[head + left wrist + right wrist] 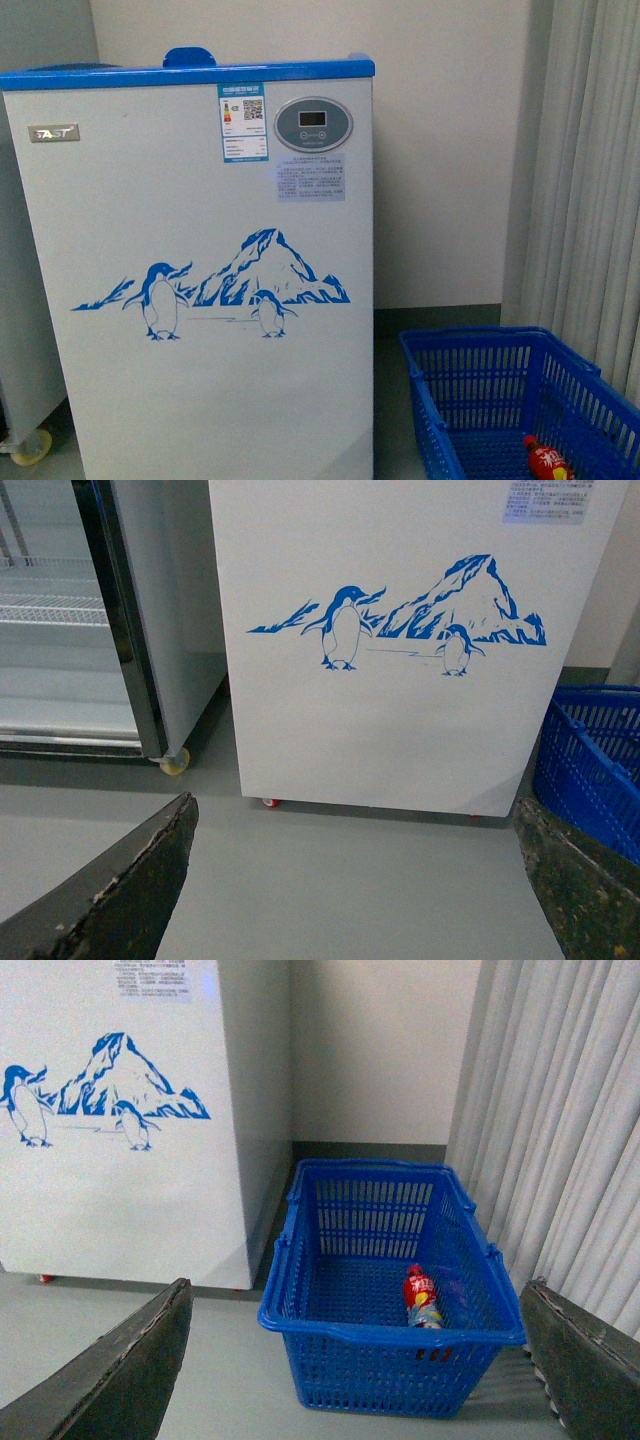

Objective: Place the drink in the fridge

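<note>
Drink [422,1298] lay in the basket [390,1328], ahead of the right gripper [355,1285] and well apart from it. Its liquid was hard to make out, and the front view cut it off below the label. The fridge [400,730] stood ahead of the left gripper [355,805], top cut off there. Each gripper's jaws gaped wide, empty, touching nothing.

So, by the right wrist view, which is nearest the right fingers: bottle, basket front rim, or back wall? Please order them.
1. Basket front rim, straight ahead.
2. Bottle, lying inside the basket.
3. Back wall, behind the basket.
</note>
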